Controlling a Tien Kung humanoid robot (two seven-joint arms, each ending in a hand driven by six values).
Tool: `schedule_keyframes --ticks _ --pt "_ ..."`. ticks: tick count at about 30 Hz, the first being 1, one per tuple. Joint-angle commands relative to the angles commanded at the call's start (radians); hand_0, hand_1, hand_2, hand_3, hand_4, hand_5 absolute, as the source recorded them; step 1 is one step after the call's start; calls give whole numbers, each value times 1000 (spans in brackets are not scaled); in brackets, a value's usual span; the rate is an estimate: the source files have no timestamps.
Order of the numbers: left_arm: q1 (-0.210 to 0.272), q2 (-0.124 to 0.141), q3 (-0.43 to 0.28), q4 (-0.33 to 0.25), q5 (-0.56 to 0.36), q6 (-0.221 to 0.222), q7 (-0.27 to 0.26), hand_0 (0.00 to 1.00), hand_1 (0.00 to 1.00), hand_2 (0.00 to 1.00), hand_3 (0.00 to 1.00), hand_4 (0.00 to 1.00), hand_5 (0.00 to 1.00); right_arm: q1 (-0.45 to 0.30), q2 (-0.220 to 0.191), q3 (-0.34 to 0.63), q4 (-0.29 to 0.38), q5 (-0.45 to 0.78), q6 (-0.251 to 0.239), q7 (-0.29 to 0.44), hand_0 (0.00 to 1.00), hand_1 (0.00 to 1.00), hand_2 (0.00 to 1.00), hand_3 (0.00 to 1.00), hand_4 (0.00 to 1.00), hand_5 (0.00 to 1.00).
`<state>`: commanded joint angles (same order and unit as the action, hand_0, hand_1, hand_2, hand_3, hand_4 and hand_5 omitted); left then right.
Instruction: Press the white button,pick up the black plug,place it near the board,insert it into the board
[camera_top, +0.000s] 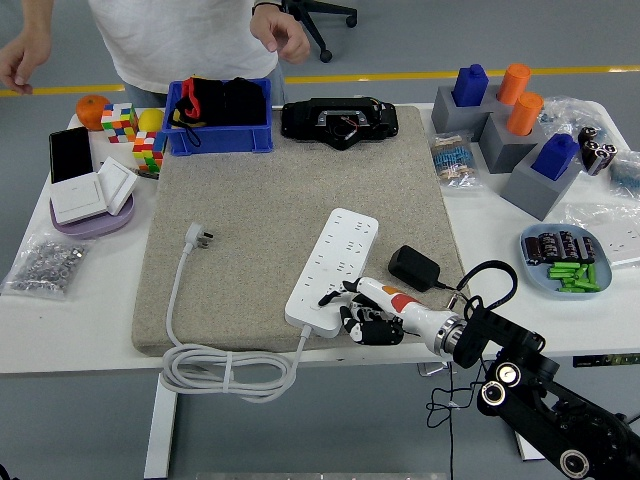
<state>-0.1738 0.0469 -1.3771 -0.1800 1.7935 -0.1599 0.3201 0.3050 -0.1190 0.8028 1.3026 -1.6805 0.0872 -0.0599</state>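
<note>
A white power strip (333, 267) lies slantwise on the beige mat (260, 200). My right hand (352, 308) comes in from the lower right; its extended forefinger tip (326, 299) rests on the strip's near end, where the white button is, and the other fingers are curled under, holding nothing. The black plug adapter (414, 268) lies on the mat just right of the strip, behind my hand, its black cable running off the table's edge. The strip's own white plug (198, 236) lies on the mat's left side. My left hand is out of view.
A person stands at the far side, behind the blue bin (220, 118). A black device (340, 120) sits at the mat's top. Rubik's cubes (120, 122), wall switches (92, 190) and a bag of screws (45, 265) lie left. Grey blocks (530, 140) and a blue tray (565, 262) sit right.
</note>
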Motion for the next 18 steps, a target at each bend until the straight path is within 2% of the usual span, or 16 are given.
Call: schedule_keyframes --ticks 18 --pt "-3 4 4 0 4 -2 0 692 636 612 639 561 203 13 4 -25 -30 -1 0 -2 2 2 51 700 238 2"
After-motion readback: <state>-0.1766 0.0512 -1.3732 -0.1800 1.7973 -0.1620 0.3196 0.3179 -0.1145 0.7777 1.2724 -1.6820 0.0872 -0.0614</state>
